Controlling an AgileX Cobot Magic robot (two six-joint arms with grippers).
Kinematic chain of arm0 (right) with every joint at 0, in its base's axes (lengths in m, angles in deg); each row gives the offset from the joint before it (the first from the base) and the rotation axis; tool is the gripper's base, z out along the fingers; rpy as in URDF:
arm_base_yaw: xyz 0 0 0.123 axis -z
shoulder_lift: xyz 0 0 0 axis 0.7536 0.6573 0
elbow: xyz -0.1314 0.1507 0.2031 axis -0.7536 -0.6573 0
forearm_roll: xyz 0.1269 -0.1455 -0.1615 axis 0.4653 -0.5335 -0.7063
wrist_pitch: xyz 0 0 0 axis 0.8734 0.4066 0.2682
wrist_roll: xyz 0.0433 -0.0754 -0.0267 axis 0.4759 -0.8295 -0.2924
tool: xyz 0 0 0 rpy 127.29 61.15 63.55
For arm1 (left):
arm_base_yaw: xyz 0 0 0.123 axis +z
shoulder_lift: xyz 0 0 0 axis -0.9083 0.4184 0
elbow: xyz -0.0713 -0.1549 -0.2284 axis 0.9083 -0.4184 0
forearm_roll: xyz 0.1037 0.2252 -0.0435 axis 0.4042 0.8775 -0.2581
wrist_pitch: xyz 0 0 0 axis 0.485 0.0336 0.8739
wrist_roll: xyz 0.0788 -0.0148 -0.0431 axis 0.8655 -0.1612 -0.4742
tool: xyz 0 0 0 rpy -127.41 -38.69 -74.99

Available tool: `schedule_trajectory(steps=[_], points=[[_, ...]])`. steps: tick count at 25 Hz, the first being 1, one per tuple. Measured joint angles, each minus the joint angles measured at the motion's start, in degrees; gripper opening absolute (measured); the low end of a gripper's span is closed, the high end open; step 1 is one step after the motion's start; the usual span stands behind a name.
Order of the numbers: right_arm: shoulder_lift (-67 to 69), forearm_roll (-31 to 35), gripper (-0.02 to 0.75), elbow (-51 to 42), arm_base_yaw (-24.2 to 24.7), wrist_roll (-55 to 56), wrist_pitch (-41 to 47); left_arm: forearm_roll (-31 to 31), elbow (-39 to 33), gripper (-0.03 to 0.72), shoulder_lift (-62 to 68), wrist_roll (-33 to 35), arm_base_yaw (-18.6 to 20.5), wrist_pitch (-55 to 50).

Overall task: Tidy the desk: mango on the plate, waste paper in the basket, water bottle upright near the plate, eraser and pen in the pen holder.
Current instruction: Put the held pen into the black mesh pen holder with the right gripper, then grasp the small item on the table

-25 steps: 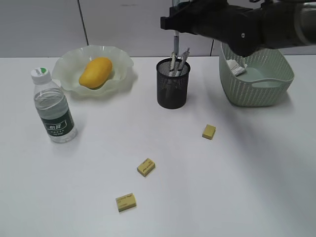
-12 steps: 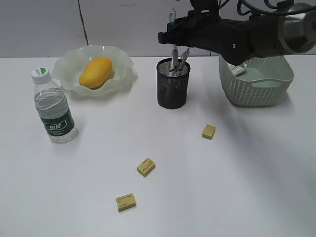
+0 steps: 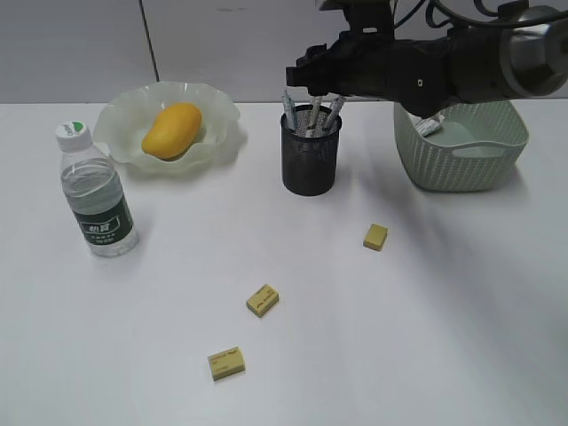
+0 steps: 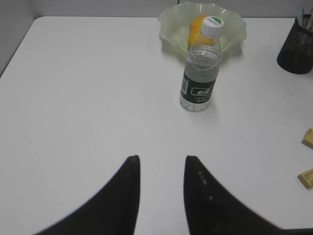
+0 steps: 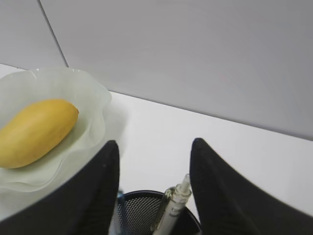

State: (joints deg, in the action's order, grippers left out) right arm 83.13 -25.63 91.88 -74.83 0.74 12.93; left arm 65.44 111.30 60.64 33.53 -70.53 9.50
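Three small yellow rectangular erasers [image 3: 263, 300] lie loose on the plain white flat desk [image 3: 444, 311], well apart from the black metal-mesh cylindrical pen holder [image 3: 311, 162], and they look like the main work left. Going by size: the pale sage-green woven-pattern basket [image 3: 461, 142] stands at the far right with the crumpled waste paper [image 3: 428, 126] inside; the translucent pale-green ruffled plate [image 3: 120, 120] holds the smooth yellow-orange mango [image 3: 171, 130]; the small clear water bottle [image 3: 96, 193] with dark green label and white cap stands upright near that plate. Several grey pens [image 3: 312, 115] stand in the holder. The right gripper [image 5: 154, 181] hangs just above the holder's mouth with its jaws apart and nothing between them, a pen top showing in the gap, so the release looks complete. To finish it well, I judge the arm should lift straight up so neither jaw catches a pen top or tips the cup, and only then swing toward the nearest eraser. The left gripper [image 4: 161, 188] hovers high over bare desk in front of the bottle, jaws parted and empty.
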Motion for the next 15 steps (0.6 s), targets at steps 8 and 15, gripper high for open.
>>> schedule_trajectory(steps=[8,15], points=[[-4.2,0.0,0.449,0.1,0.0,2.6,7.1,0.0,0.0,0.238,0.0,0.0,0.0,0.0],[-9.7,1.2,0.447,6.8,0.0,2.9,34.3,-0.1,0.0,0.239,0.0,0.0,0.0,0.0]])
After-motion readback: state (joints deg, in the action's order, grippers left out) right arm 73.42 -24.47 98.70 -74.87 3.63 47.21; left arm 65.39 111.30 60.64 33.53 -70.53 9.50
